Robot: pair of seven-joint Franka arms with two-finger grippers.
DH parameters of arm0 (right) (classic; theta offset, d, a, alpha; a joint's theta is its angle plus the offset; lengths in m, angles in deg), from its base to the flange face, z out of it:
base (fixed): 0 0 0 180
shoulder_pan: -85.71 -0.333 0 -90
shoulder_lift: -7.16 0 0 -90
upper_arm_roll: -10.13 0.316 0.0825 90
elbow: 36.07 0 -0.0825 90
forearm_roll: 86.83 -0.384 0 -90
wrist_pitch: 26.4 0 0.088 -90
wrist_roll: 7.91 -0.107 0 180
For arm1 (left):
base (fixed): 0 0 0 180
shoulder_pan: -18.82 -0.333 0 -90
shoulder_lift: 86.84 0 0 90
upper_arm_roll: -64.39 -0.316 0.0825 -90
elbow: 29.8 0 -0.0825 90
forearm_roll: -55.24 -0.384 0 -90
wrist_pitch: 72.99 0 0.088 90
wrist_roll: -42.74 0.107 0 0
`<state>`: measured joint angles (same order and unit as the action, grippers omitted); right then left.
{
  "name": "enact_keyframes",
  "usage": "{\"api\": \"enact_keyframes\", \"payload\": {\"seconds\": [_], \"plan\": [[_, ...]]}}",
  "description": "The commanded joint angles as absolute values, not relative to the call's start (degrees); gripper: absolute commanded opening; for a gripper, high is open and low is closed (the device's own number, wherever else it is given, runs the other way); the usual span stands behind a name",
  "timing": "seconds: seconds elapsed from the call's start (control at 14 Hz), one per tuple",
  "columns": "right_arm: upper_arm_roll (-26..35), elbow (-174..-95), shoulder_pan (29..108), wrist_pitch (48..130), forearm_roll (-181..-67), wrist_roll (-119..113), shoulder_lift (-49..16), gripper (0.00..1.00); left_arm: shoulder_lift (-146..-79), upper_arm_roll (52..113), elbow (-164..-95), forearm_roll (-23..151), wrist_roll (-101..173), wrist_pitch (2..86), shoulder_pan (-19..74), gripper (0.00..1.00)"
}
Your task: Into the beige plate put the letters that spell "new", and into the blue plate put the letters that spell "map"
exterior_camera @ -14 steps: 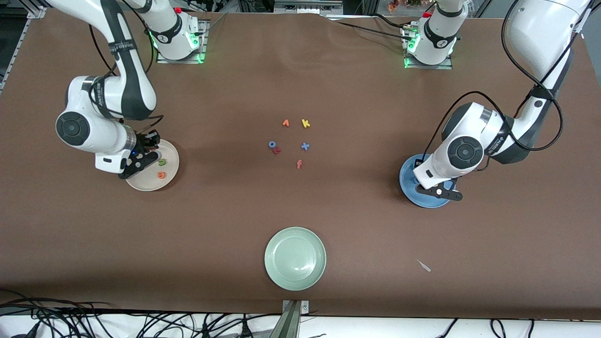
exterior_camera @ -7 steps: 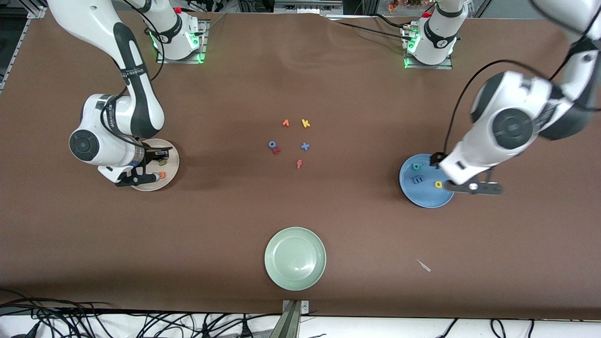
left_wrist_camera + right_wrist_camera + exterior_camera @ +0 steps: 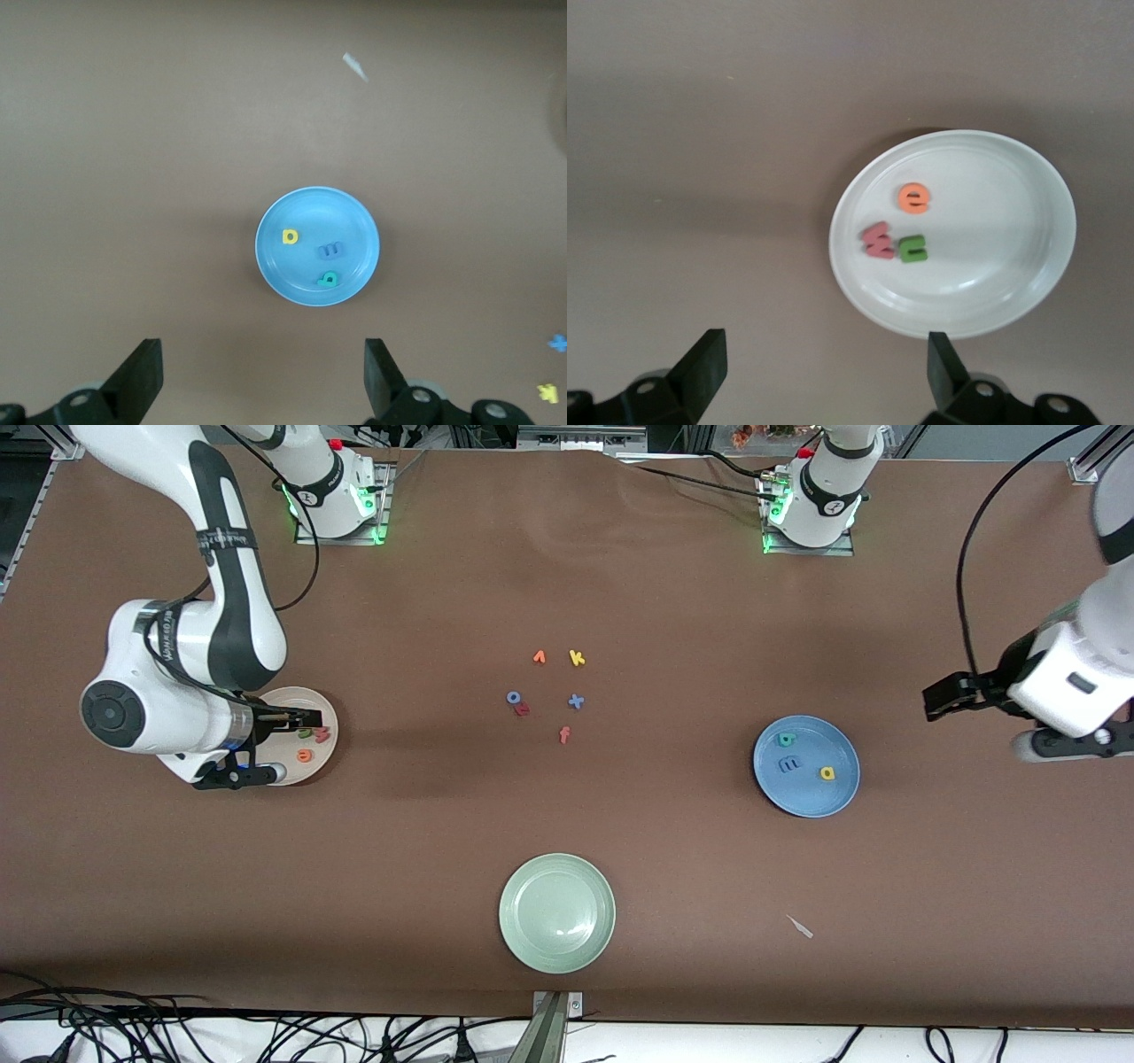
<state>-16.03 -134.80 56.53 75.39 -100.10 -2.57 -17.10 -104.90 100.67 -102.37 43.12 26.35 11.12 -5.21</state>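
Since the earlier frames the pink-red w (image 3: pixel 322 734) had dropped out of the right pincer (image 3: pixel 824 376) onto the beige plate (image 3: pixel 326 710), and the left arm had swung off the blue plate (image 3: pixel 836 802) toward its own end of the worktop (image 3: pixel 673 602), baring the letters it had covered. The w lay touching the green n (image 3: pixel 305 733), with the orange e (image 3: pixel 305 755) just beside them and nearer the front camera, all three inside the beige plate's rim at the right arm's end of the worktop. On the blue plate lay the teal p (image 3: pixel 785 739), the lavender-blue m (image 3: pixel 788 763) and the yellow a (image 3: pixel 827 773), apart from one another. Both words looked sorted, so the step in hand seemed to be the release and pull-away; the next move probably called only for lifting clear without brushing a rim. The right pincer hung over the near edge of the beige plate, its fingers spread wide, holding and touching nothing. The left pincer (image 3: pixel 261 381) hovered over bare worktop at the left arm's end, well apart from the blue plate, likewise spread wide and empty. The spare letters (image 3: pixel 549 691) sat untouched mid-worktop, and the pale green plate (image 3: pixel 521 948) nearest the front camera held nothing.
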Motion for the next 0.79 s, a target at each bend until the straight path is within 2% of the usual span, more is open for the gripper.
{"api": "enact_keyframes", "payload": {"seconds": [0.0, 0.14, 0.21, 0.36, 0.43, 0.71], "plan": [[-16.0, -129.0, 56.0, 67.1, -100.5, -7.7, -17.3, 1.0, -99.4, 91.8, -103.2, 47.9, 27.4, 9.6, 0.2, 1.0], [-16.1, -124.7, 55.9, 60.8, -100.2, -9.0, -17.0, 1.0, -96.6, 76.2, -108.5, 56.3, 31.4, 12.3, 10.5, 1.0], [-16.2, -121.9, 55.9, 57.2, -100.0, -9.0, -16.8, 1.0, -94.2, 72.6, -112.8, 57.0, 33.5, 15.2, 13.3, 1.0], [-16.2, -117.6, 55.9, 50.9, -99.2, -9.9, -16.1, 1.0, -86.0, 68.5, -126.3, 56.6, 33.9, 23.1, 18.0, 1.0], [-16.2, -115.9, 56.0, 48.6, -99.4, -9.8, -15.8, 1.0, -83.0, 65.0, -129.9, 57.2, 33.9, 24.7, 20.3, 1.0], [-15.7, -114.5, 55.6, 47.3, -99.3, -9.0, -15.0, 1.0, -83.3, 64.5, -129.4, 57.2, 34.0, 22.2, 21.6, 1.0]]}}
